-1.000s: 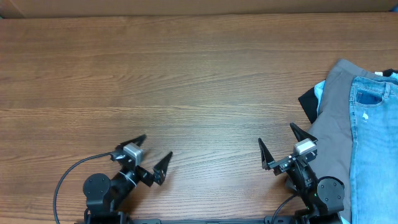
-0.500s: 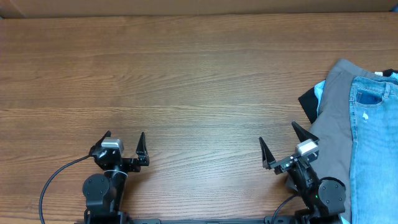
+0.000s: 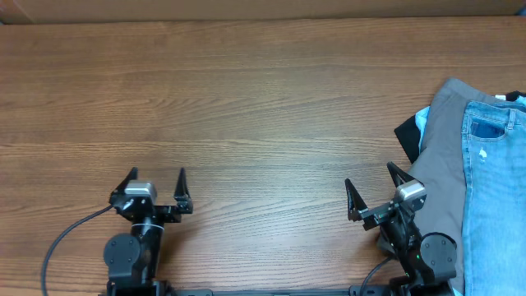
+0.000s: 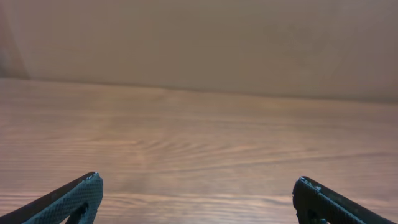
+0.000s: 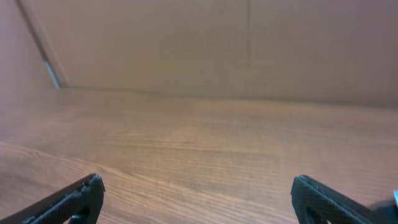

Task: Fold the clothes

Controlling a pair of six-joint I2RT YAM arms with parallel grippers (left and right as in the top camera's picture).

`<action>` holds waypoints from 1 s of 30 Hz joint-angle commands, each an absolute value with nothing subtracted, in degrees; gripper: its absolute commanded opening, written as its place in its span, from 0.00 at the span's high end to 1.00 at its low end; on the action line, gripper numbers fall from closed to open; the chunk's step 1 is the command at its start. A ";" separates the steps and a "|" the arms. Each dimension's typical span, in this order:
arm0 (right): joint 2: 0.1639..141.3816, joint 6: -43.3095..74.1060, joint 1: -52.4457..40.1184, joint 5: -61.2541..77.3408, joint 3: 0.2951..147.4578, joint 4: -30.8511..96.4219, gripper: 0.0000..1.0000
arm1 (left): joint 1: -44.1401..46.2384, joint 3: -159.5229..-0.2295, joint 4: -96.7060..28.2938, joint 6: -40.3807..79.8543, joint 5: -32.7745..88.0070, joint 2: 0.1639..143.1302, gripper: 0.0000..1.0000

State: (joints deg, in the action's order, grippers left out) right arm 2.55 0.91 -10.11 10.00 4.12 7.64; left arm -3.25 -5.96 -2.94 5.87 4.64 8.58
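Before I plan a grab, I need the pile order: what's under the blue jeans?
Grey trousers lie under the jeans, showing on their left. A black piece and a pale-blue piece peek out beyond. Anything beneath the denim is covered.

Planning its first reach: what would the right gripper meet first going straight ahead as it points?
The right gripper has a free way, it seems: only bare table up to the brown backdrop. The clothes lie off to its right.

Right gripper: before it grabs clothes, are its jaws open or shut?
Open: the black two-finger right gripper shows jaws spread wide, only brown wooden table between them.
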 commanded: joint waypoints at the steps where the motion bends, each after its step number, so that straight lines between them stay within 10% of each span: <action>1: 6.37 3.29 -9.72 6.72 12.47 11.38 0.00 | -3.25 -14.59 -7.38 6.46 -3.36 11.14 0.00; 20: 67.99 3.64 -9.72 11.81 75.59 55.64 0.00 | -3.20 -66.83 -42.37 9.28 7.66 59.83 0.00; 30: 75.77 6.11 -9.58 23.42 80.23 55.70 0.00 | -3.25 -71.53 -46.26 9.41 18.04 67.22 0.00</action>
State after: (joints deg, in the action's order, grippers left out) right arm 75.85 5.17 -10.11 21.23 78.37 56.88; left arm -3.25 -69.78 -46.06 8.71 12.36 67.09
